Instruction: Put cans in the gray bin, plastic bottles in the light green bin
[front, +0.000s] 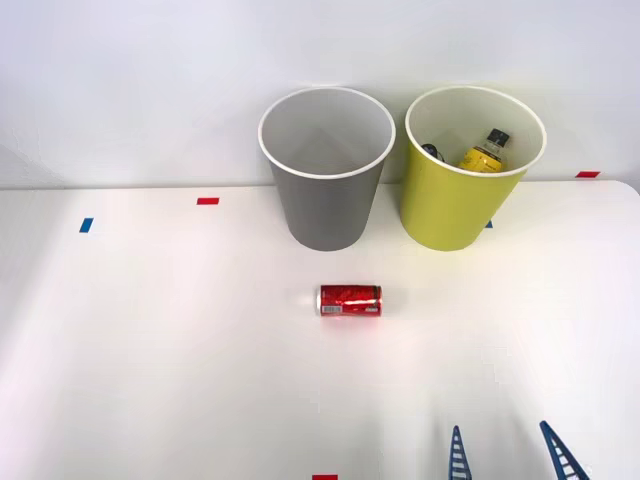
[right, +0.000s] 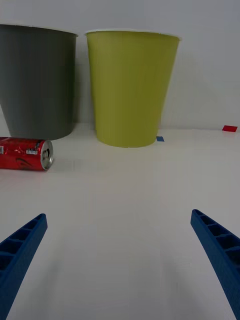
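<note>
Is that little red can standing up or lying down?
Lying down. The red can rests on its side on the white table, in front of the gray bin, one silver end facing sideways.

Right end effector (front: 505, 455) at near edge of bench (front: 150, 350), fingers spread wide, nothing between them
Open bench surface between end effector and red can (front: 350, 300); can lies on side, alone, approachable from every side
Behind can: gray bin (front: 326, 190) and light green bin (front: 465, 195) upright near wall, narrow gap between them
Both bin mouths open from above; bottle (front: 486, 150) already inside green one
</note>
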